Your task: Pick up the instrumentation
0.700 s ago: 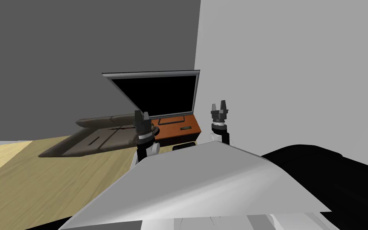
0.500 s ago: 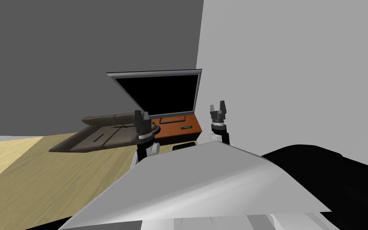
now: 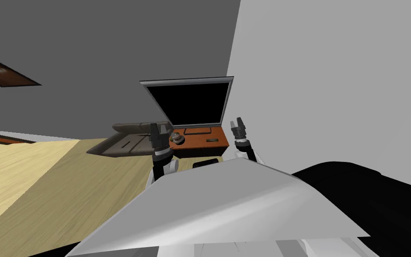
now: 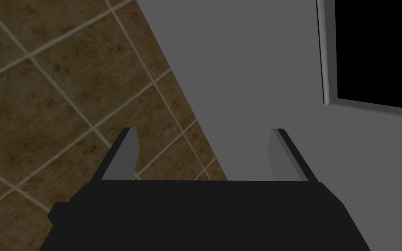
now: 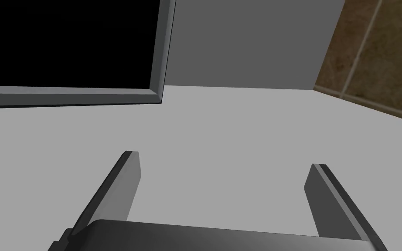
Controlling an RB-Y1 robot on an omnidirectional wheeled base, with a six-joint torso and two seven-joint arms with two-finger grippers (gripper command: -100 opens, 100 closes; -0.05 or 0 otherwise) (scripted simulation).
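Turning is my own doing: the head camera has swung since the earlier frames, so the screen (image 3: 190, 101), the table (image 3: 202, 145) and the low dark couch (image 3: 126, 143) beside it all sit further toward the right of the head view. A brown frame (image 3: 5, 75) has come into sight high on the dark grey wall (image 3: 88, 49).

Both arms are raised in front of me. The left gripper (image 3: 160, 129) stands before the near left corner of the table. In the left wrist view its two fingers (image 4: 124, 154) stand well apart, about a third of the picture's width, with nothing between them. The right gripper (image 3: 237, 122) is up by the table's right end, close to the light grey wall (image 3: 334, 89). In the right wrist view its fingers (image 5: 128, 183) are spread at least as wide and are also empty.

The task's thing, a small round device (image 3: 177, 137), rests on the reddish-brown top of the table near its left end. In the head view it shows just beside the left gripper, on the side toward the right gripper. How far beyond the fingers it lies I cannot tell. Two flat rectangular panels (image 3: 198, 130) lie on the tabletop further along.

The screen, a grey frame around a black area, rises behind the table. The couch lies on the pale wooden floor (image 3: 44, 192), to the table's left.
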